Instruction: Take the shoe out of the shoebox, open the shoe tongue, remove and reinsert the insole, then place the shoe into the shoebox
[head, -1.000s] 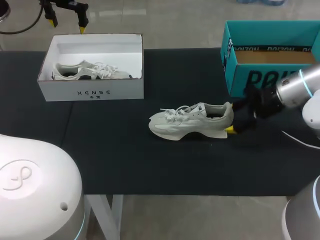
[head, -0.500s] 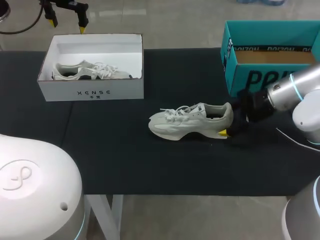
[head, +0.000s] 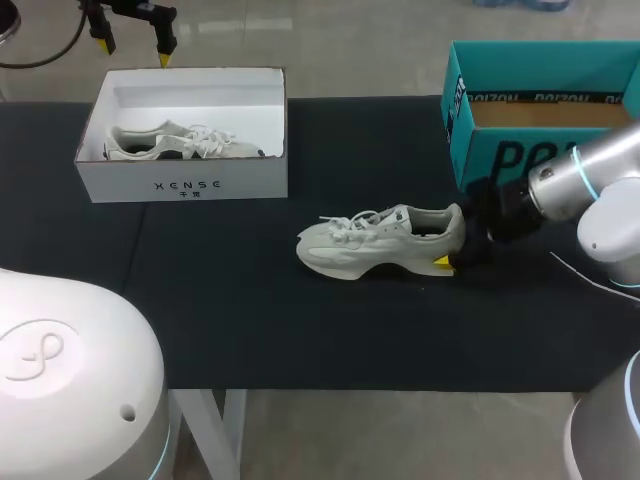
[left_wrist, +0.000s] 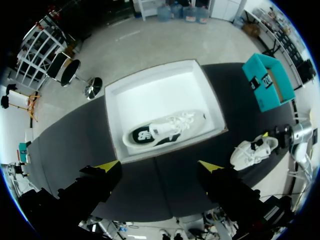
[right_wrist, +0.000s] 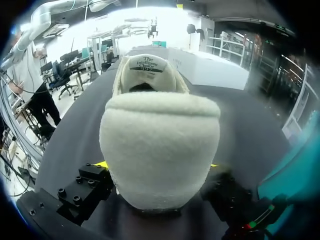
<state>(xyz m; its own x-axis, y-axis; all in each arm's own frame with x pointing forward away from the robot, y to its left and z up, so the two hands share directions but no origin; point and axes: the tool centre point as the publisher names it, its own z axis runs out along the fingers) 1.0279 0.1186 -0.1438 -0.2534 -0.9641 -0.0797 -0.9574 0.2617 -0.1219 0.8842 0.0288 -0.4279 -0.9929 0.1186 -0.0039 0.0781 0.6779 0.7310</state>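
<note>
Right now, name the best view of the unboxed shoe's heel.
Right wrist view: the heel fills it, close up. The head view shows the shoe side-on, heel partly hidden; the left wrist view shows it small, far off.

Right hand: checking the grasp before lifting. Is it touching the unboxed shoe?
Yes. In the right wrist view the shoe's heel sits inside the right hand, its fingers closed onto it; the head view shows a fingertip at the heel.
</note>
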